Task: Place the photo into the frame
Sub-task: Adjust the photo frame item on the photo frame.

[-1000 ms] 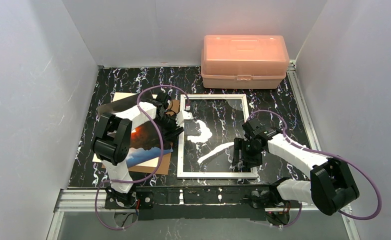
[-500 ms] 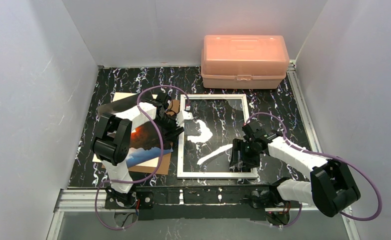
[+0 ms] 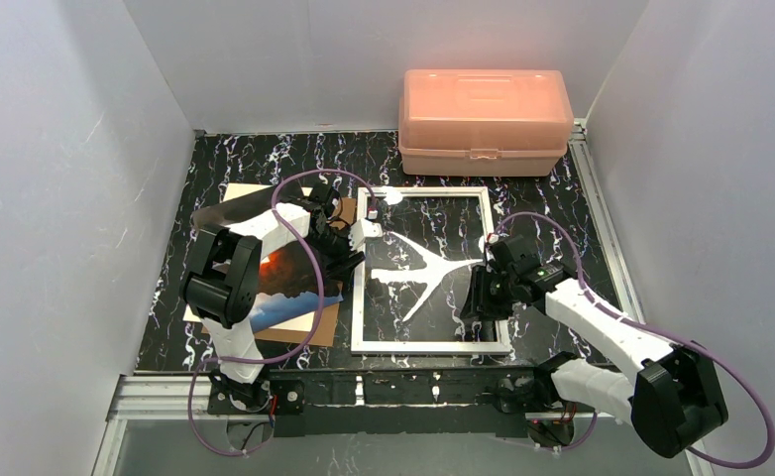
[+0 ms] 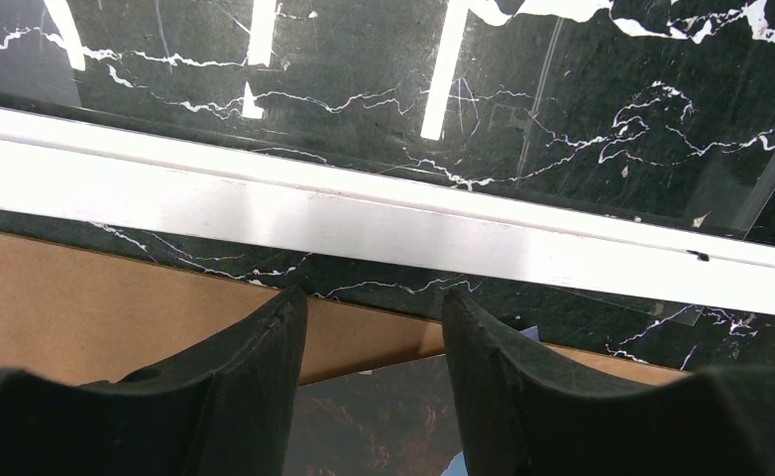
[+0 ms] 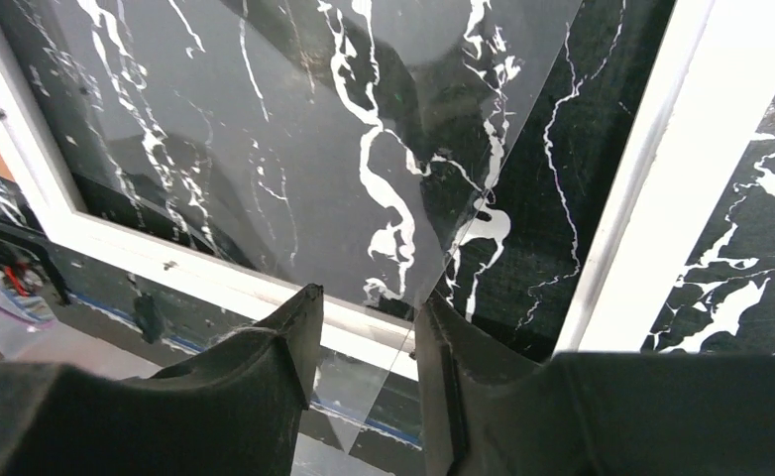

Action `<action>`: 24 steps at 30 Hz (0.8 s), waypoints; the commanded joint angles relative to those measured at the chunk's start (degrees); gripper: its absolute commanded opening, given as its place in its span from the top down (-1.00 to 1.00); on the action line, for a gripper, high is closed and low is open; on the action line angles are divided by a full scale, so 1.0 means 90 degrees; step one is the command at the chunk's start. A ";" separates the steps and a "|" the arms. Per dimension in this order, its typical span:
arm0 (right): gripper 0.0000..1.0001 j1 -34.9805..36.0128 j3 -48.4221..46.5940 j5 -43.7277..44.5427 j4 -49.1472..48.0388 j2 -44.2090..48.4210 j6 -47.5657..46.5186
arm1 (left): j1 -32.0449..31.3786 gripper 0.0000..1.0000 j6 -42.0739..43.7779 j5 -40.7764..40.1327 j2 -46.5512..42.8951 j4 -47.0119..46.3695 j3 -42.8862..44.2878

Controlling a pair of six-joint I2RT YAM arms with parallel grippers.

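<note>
We see the white frame [image 3: 430,270] lying flat on the marble table [image 3: 265,159]. Our right gripper [image 5: 368,327] is closing around its clear pane [image 5: 294,149], tilted. The photo [image 3: 282,286] lies left on a brown board [image 4: 96,307]; our left gripper [image 4: 374,307] hovers there, parted and empty.

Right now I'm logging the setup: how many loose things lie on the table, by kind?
Frame: 1
Clear pane: 1
Photo: 1
Brown board: 1
Pink box: 1
Cream sheet: 1
Total: 6
</note>
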State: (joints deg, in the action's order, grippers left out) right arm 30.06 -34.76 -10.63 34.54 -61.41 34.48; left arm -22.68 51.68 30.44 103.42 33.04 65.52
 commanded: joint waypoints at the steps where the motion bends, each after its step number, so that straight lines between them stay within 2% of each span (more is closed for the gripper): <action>1: 0.13 -0.0087 -0.0400 -0.0021 -0.0104 0.0226 -0.0047 | -0.0014 0.00 0.0087 0.0017 -0.0035 0.0297 -0.0151; 9: 0.63 -0.0180 -0.0705 -0.0216 -0.0248 0.0563 -0.0137 | 0.0007 0.01 0.0057 0.0017 -0.0073 0.0345 -0.0120; 12: 0.94 -0.0204 -0.0876 -0.0263 -0.0227 0.0518 -0.0176 | 0.0044 0.01 -0.0050 0.0035 -0.0095 0.0352 -0.0050; 24: 0.97 -0.0273 -0.1587 -0.0171 0.0087 0.0768 -0.0208 | 0.0222 0.01 -0.0565 0.0173 -0.0307 0.0299 0.0093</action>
State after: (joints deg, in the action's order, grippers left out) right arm 27.73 -46.06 -12.03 34.96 -56.45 33.85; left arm -21.10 48.07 31.27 103.37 33.34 65.63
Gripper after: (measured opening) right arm 0.030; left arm 0.498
